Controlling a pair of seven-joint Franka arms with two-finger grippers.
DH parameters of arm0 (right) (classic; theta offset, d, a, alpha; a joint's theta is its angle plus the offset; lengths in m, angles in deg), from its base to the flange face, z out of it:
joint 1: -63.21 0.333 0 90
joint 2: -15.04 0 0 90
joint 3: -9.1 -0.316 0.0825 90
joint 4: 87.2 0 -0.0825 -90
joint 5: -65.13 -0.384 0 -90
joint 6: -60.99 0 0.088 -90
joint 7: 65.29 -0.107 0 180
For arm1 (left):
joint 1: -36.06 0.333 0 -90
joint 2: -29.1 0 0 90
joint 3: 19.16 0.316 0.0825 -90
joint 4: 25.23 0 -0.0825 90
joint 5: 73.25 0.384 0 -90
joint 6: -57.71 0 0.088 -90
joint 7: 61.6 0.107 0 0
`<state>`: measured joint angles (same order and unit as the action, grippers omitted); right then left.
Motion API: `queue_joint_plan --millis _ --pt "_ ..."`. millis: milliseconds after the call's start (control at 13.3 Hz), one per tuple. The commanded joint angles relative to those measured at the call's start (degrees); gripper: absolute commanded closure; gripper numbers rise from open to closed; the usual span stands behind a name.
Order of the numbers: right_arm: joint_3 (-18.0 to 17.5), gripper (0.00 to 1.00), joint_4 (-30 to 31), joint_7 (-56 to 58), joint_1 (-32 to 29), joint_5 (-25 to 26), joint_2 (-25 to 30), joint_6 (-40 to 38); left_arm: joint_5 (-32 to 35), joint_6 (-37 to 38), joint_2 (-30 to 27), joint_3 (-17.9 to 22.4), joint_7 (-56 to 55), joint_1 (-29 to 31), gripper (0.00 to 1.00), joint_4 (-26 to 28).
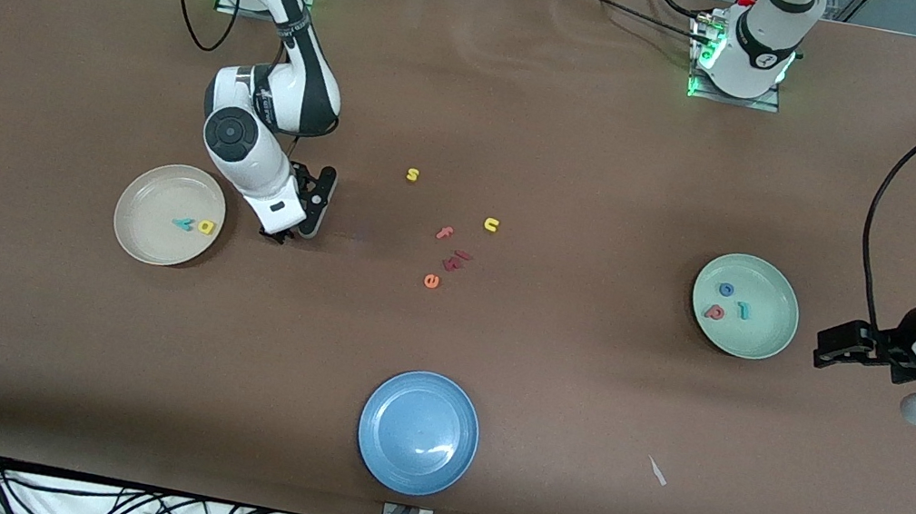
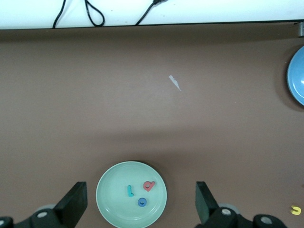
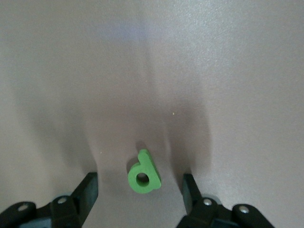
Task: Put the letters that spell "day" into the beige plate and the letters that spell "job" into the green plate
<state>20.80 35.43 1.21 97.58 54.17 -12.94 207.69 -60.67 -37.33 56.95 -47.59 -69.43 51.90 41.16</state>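
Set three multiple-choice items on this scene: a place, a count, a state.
1. The green "d" lies: A in the beige plate; B on the table, between the right tool's fingers; C in the blue plate.
2. Letters in the green plate: A one; B three; C five.
3. The right tool is: A open; B shut on the "d"; C shut on nothing.
Answers: B, the right wrist view shows it on bare table; B, blue, red and teal letters show; A, both fingers stand clear of the letter. The left tool waits open beside the green plate.

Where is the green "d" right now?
The green "d" lies on the table between the right gripper's open fingers, beside the beige plate, toward the right arm's end.
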Motion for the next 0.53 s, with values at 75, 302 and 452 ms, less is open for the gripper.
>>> queue_joint_plan --millis 75,302,452 --pt "-0.6 0.32 2.2 1.8 -0.1 -0.7 1.5 1.6 0.0 1.2 -1.1 7.0 0.2 -7.9 0.00 -1.4" --pt "-1.1 0.45 2.2 1.8 -0.1 -0.7 1.5 1.8 -8.9 0.0 -2.2 14.4 3.9 -11.3 0.00 -0.7" --pt "-1.1 0.48 2.2 1.8 -0.1 -0.7 1.2 2.4 -12.0 -0.9 -3.9 21.4 5.4 -15.9 0.00 1.3"
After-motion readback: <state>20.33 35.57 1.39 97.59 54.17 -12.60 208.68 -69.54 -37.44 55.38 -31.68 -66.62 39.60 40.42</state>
